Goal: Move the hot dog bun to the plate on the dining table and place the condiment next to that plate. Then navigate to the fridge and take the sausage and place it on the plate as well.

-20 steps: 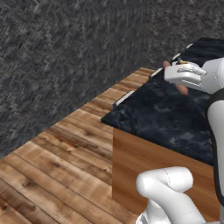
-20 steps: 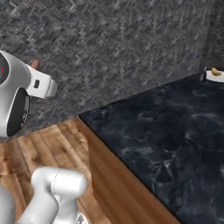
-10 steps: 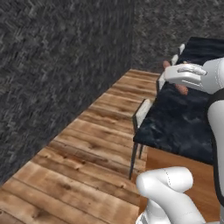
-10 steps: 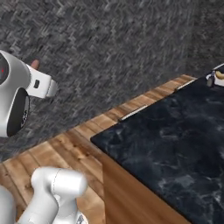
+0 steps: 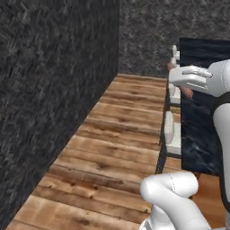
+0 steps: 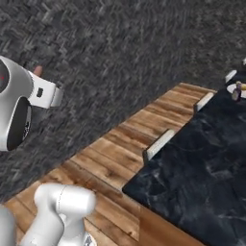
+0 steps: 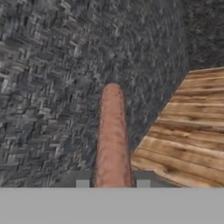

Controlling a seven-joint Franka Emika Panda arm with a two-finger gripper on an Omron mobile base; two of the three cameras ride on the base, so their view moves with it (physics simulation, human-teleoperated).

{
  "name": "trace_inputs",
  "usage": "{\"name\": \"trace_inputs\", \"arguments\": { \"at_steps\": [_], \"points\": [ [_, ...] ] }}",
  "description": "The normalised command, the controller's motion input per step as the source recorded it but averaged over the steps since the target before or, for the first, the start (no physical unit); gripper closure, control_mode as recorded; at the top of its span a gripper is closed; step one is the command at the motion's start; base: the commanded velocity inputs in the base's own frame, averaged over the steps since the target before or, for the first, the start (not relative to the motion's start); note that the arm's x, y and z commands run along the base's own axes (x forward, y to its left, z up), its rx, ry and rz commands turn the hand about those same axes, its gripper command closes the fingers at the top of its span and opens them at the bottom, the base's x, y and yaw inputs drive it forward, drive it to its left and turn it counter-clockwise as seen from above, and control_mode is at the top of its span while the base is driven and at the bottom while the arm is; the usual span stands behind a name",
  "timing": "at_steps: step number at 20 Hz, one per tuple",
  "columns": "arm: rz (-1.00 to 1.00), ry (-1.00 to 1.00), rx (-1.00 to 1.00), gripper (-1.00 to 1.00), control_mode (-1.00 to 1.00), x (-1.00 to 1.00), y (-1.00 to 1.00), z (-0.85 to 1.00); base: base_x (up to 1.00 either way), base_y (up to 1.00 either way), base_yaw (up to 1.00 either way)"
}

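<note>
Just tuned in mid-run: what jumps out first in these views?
The sausage stands out: in the hand view it sticks straight out from the shut gripper, against the dark wall. In the right base view the black marble dining table fills the lower right, with the plate at its far end.

Flat, even rendered light with no glare; shadows faint. All views look soft and pixelated, perhaps blurriest toward 12 o'clock.
</note>
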Motion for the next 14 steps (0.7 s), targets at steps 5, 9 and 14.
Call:
{"name": "trace_inputs", "arguments": {
  "at_steps": [5, 9, 14],
  "points": [
    [0.00, 0.00, 0.00, 1.00, 1.00, 0.00, 0.00, 0.00, 1.00, 0.71, -0.45],
    [0.00, 0.00, 0.00, 1.00, 1.00, 0.00, 0.00, 0.00, 1.00, 0.72, -0.47],
    [0.00, 0.00, 0.00, 1.00, 1.00, 0.00, 0.00, 0.00, 1.00, 0.73, -0.50]
  ]
}}
